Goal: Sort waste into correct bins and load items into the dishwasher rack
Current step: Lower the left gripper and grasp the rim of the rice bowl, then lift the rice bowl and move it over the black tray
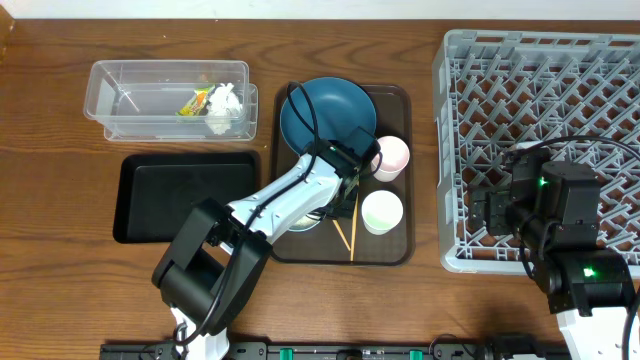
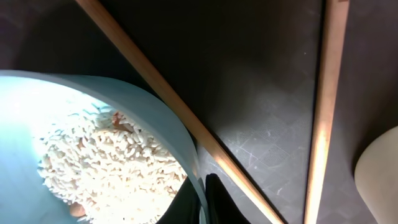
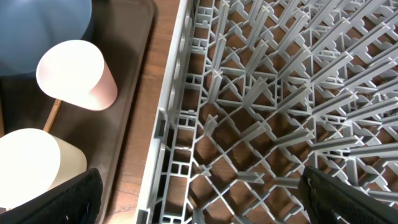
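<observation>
Left end effector (image 2: pixel 204 200): placed at the rim of the light blue bowl (image 2: pixel 93 118). Dark finger parts are seen on both sides of the rim at the lower edge of the left wrist view. Whether the rim is pinched cannot be told.
Light blue bowl: set on the brown serving tray (image 1: pixel 400 250), lower centre of the overhead frame, largely covered by the left arm.
Rice scraps (image 2: pixel 106 162): heaped inside the light blue bowl.
Chopsticks (image 2: pixel 180 112): laid on the serving tray just right of the bowl; the second stick (image 2: pixel 323 112) is seen further right.
White cup (image 1: pixel 382 212): stood on the tray, right of the chopsticks.
Pinkish cup (image 1: pixel 392 157): placed above the white cup.
Dark blue plate (image 1: pixel 325 110): seated at the top of the tray.
Clear tub (image 1: pixel 130 100): found at upper left on the table (image 1: pixel 60 250); the snack wrapper (image 1: pixel 197 101) and tissue (image 1: pixel 225 100) are held in it.
Black tray (image 1: pixel 185 195): laid just below the tub.
Right end effector (image 3: pixel 205 202): spread wide, nothing between its fingers (image 3: pixel 62 199); held over the left edge of the dishwasher rack (image 1: pixel 540 70).
Dishwasher rack: placed at the right of the overhead frame.
</observation>
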Robot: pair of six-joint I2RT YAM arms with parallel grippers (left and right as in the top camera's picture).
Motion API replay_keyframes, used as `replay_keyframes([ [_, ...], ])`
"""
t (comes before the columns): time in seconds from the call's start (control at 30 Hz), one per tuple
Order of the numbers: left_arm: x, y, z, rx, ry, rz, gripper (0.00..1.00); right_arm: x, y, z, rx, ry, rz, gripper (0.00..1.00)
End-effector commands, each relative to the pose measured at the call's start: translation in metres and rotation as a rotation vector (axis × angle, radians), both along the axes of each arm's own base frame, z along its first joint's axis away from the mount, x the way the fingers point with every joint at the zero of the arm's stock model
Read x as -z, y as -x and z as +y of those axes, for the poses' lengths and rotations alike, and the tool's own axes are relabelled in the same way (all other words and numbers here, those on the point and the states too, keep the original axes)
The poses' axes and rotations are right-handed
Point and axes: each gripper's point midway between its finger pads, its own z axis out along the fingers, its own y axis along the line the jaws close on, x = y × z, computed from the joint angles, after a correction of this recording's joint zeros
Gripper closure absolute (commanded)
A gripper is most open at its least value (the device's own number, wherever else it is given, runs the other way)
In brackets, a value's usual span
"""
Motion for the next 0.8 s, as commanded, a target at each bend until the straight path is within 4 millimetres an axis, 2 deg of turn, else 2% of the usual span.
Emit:
replay_keyframes([
  [0.0,0.008,0.002,0.004,-0.001,-0.026,0.013,0.94,-0.010,-0.002,-0.004,0.016,-0.008,-0.024,0.01],
  [0.17,0.005,0.005,0.006,-0.001,-0.032,0.019,0.94,-0.010,-0.002,-0.004,0.015,-0.007,-0.024,0.01],
  [0.4,-0.014,0.011,0.011,0.000,-0.027,0.014,0.94,-0.010,-0.002,-0.004,0.015,-0.007,-0.025,0.01],
  [0.63,-0.049,0.007,0.010,0.044,0.027,-0.058,0.94,-0.010,-0.002,-0.004,0.015,-0.007,-0.025,0.01],
  [0.77,-0.070,0.001,0.021,0.013,0.057,-0.100,0.94,-0.010,-0.002,-0.004,0.015,-0.007,-0.024,0.01],
])
